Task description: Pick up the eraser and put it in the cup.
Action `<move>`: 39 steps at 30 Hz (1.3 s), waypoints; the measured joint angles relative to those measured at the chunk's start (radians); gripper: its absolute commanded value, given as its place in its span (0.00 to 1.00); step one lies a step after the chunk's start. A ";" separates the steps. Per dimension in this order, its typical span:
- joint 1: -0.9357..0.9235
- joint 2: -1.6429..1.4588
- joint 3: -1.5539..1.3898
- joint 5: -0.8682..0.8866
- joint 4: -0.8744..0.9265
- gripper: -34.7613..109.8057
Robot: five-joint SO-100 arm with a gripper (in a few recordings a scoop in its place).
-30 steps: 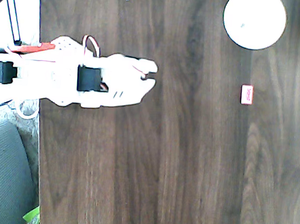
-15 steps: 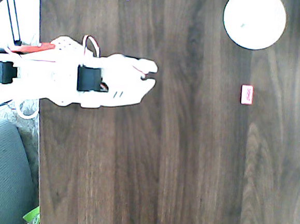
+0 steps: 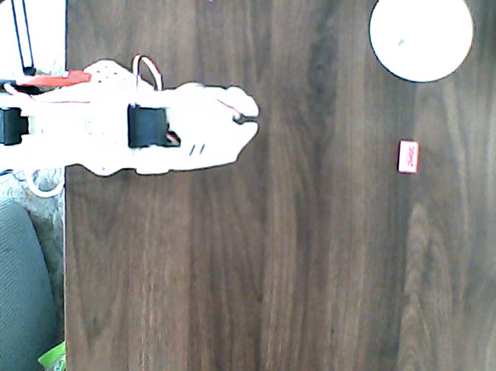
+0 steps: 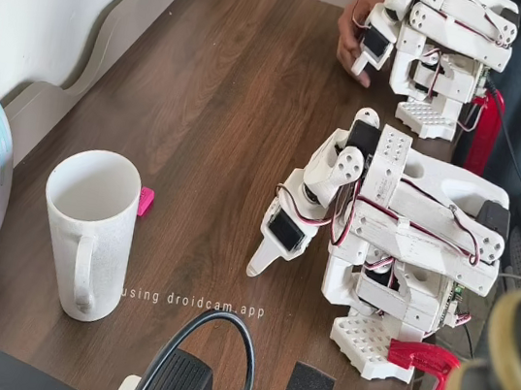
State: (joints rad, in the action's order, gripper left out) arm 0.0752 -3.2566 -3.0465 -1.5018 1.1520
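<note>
The hand (image 3: 251,124) sits at the left-centre of the overhead view, folded close to the white arm (image 3: 106,131), its 2 fingers nearly together with a thin gap and nothing between them; in the fixed view the hand (image 4: 266,255) points down toward the desk (image 4: 216,100), just above it. The eraser (image 3: 408,157) lies flat at the right of the overhead view, well apart from the hand: a tiny rectangle with red-pink edges and a white face with small marks. In the fixed view the eraser (image 4: 145,201) shows as a pink sliver just beside the cup (image 4: 91,229). The cup (image 3: 420,34), white with a handle, stands upright at the upper right of the overhead view. The desk is dark wood grain, with a pale wall along its far edge in the fixed view.
</note>
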 measured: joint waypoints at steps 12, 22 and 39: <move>-0.104 0.002 0.173 0.879 -0.445 0.39; -0.198 0.917 0.842 1.278 -0.413 0.41; -0.130 1.641 1.290 1.456 -0.189 0.41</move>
State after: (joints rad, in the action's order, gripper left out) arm -0.0552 -1.6153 -1.7564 -0.0460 0.9633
